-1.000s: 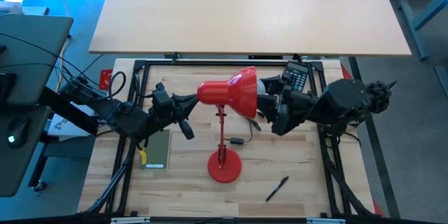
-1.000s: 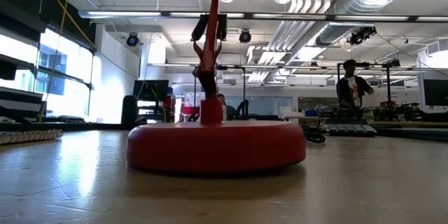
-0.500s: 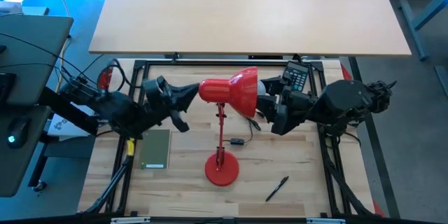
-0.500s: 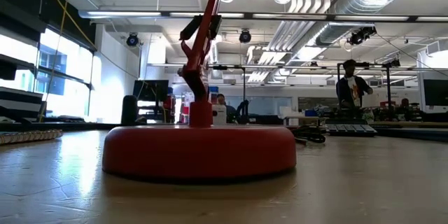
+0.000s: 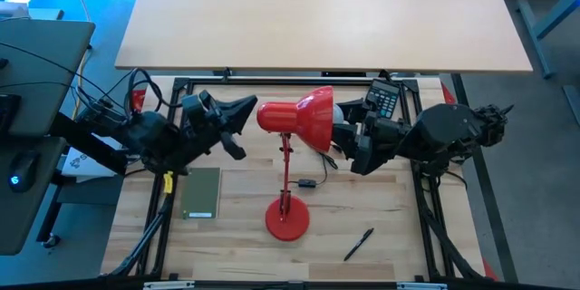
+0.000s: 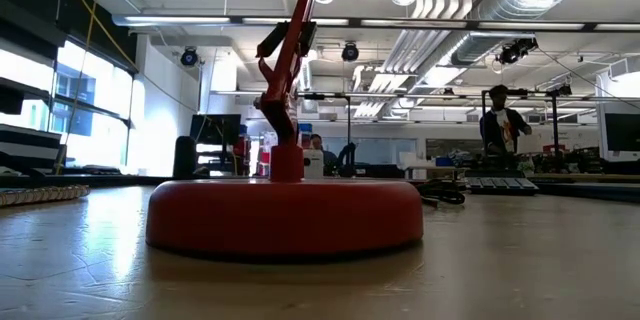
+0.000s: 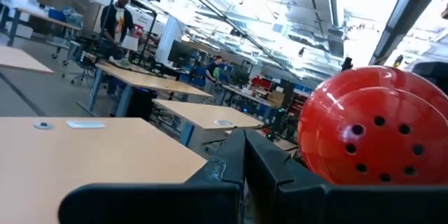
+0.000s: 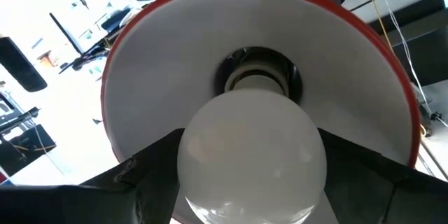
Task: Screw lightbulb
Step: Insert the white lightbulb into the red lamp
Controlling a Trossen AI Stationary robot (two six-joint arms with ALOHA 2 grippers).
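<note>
The red desk lamp stands on its round base [image 5: 286,220], its shade [image 5: 304,120] tipped sideways with the mouth toward the table's right. The white lightbulb [image 8: 252,154] sits in the shade's mouth, its narrow base in the socket [image 8: 259,77]. My right gripper [image 5: 343,129] is part open around the bulb at the shade's right side. My left gripper [image 5: 248,109] is shut and empty, level, just left of the shade's closed back [image 7: 371,133], which it does not touch. My right gripper pinches the bulb's round globe [image 8: 203,161] between its two fingers, one finger [image 8: 150,178] on each side. The fingers come level from the table's right, pointing into the shade's mouth. The bulb is clear of the table, its base end in the socket.
A green pad [image 5: 201,192] lies at the left, a black pen [image 5: 359,243] at the near right, a black keypad [image 5: 384,100] behind the right arm. The lamp's cord switch [image 5: 306,182] lies by the stem. A person [image 6: 503,125] stands far behind the table.
My left gripper has drawn back from the shade's neck, going toward the table's far edge and up. The lamp's base has slid slightly toward the table's left, then stopped. My right gripper has kept still on the bulb.
</note>
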